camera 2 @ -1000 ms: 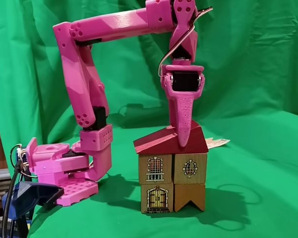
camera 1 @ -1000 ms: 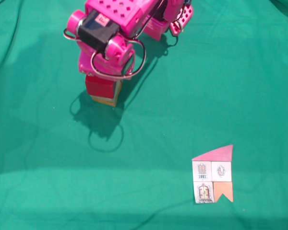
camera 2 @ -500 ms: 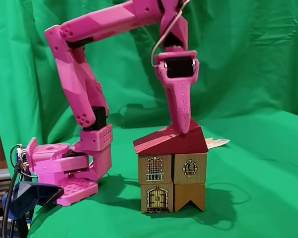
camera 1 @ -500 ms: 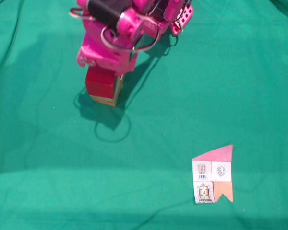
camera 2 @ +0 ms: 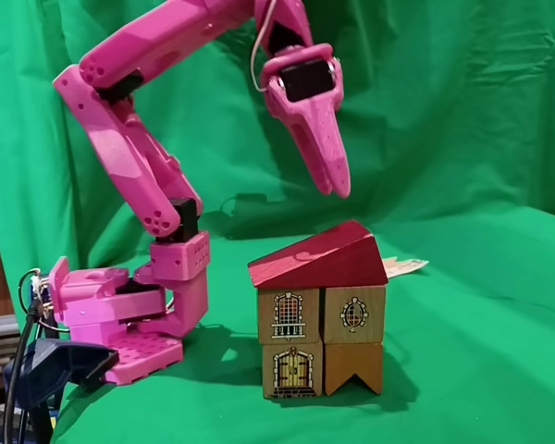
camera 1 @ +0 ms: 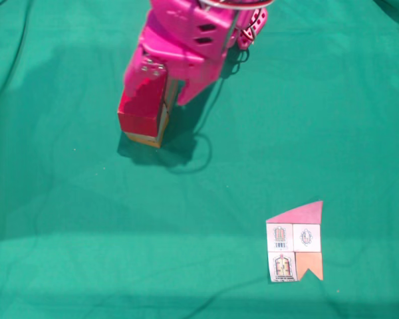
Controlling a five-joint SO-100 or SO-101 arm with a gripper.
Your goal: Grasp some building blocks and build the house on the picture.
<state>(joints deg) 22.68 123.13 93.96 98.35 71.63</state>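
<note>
The pincer was seen in a fixed view hanging in the air above the house, well clear of its roof and holding nothing. Its glossy pink plastic fingers tapered to one point; whether a gap lay between them could not be told.

The house stood on the desk, which was draped in wrinkled green cloth. The roof block was a dark red, smooth-painted wedge with a slanted top, resting across the upper pair of blocks. Beneath it four wooden blocks were stacked two by two, touching: an upper cube printed with a window, an upper cube with a round ornament, a lower cube with a door, and a darker brown block with a notched lower edge. Their faces were pale tan with visible grain.

In a fixed view from above, the red roof was partly covered by the arm, with a strip of tan wood at its lower edge. The picture, a flat paper card with a pink slanted roof, white printed squares and an orange notched square, lay well apart toward the lower right of that view.
</note>
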